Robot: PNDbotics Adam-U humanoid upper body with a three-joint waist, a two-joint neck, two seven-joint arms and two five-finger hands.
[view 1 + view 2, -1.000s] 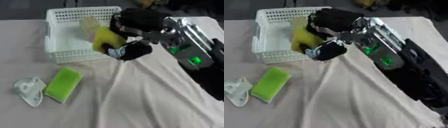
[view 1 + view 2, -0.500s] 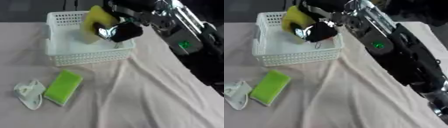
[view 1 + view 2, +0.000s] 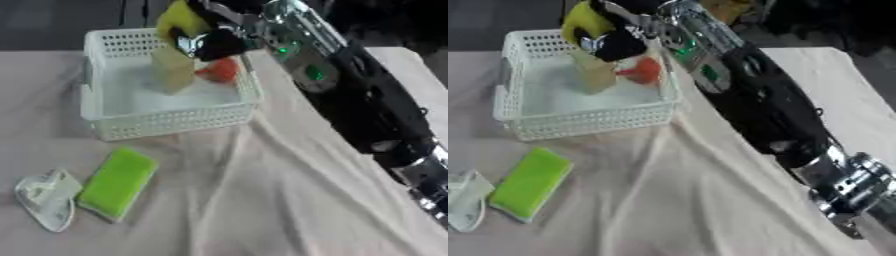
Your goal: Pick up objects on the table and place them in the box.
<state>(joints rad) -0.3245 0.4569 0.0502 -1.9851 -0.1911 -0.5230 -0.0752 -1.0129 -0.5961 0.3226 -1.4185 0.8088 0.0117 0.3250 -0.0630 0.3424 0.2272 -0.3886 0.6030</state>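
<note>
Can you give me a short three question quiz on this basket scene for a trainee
1. True or false: the right hand holds a yellow object above the white basket.
2. Which lies on the cloth outside the basket? A) green sponge B) red object C) tan block
3. Fill in: beside the green sponge, on the view's left, lies a ____ plastic item.

Key: 1 true; 2 A; 3 clear or whitish.
</note>
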